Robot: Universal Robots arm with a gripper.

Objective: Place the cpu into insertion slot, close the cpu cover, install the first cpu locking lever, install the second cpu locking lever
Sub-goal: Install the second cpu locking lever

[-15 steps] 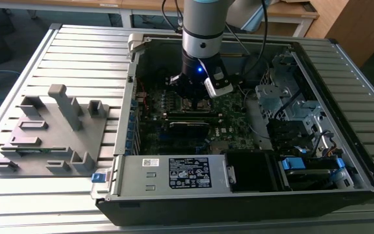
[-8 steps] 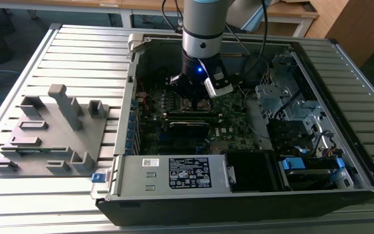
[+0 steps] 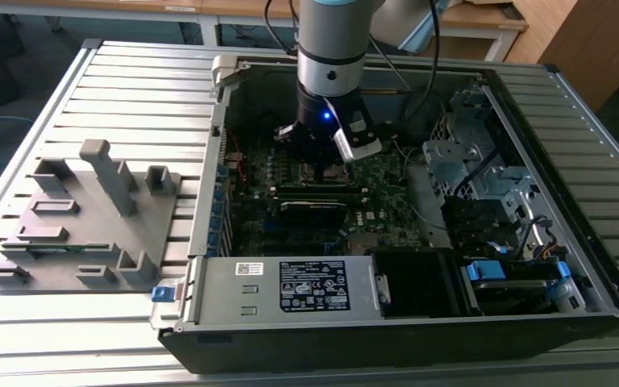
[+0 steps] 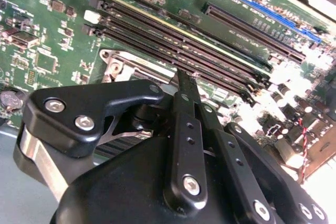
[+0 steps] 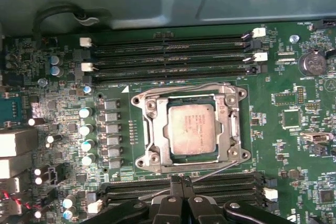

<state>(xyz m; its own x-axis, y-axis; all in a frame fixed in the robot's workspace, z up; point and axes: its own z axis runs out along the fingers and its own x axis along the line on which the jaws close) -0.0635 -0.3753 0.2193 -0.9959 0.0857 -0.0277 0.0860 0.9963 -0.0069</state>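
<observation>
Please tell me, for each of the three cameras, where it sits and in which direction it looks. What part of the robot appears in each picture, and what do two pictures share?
Exterior view: off the arm, above the open computer case, looking down; shows the arm.
First wrist view: on the arm, facing the cpu under the cpu cover; the gripper enters.
Second wrist view: on the arm, looking obliquely past the gripper at memory slots.
Both wrist views share the gripper and memory slots.

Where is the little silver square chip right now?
In the first wrist view the cpu sits in the insertion slot, framed by the cpu cover, between two banks of long black memory slots.
</observation>
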